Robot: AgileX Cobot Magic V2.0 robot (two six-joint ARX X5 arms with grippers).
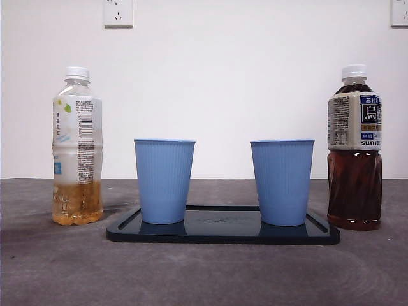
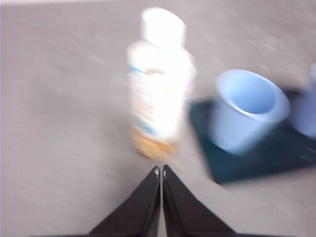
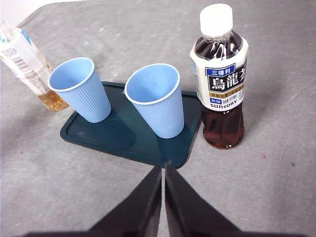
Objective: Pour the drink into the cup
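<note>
A: Progress? 
B: None visible — both bottles capped, both blue cups empty on the dark tray (image 1: 223,234), which sits on the desk (image 1: 204,274).

A: Contents? 
B: Pale bottle (image 1: 77,146), left of the tray, holds a little amber drink; dark tea bottle (image 1: 354,148), right of it, is nearly full.

A: Pincers? 
B: Left pincer (image 2: 161,172) and right pincer (image 3: 163,169) both closed, holding nothing — above the desk, short of the tray. Grasping, uncapping and pouring remain.

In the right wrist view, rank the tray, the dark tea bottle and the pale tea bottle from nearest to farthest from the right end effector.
1. Tray: its near corner is right ahead of the right end effector.
2. Dark tea bottle: beside the tray.
3. Pale tea bottle: beyond the tray's far end.
</note>
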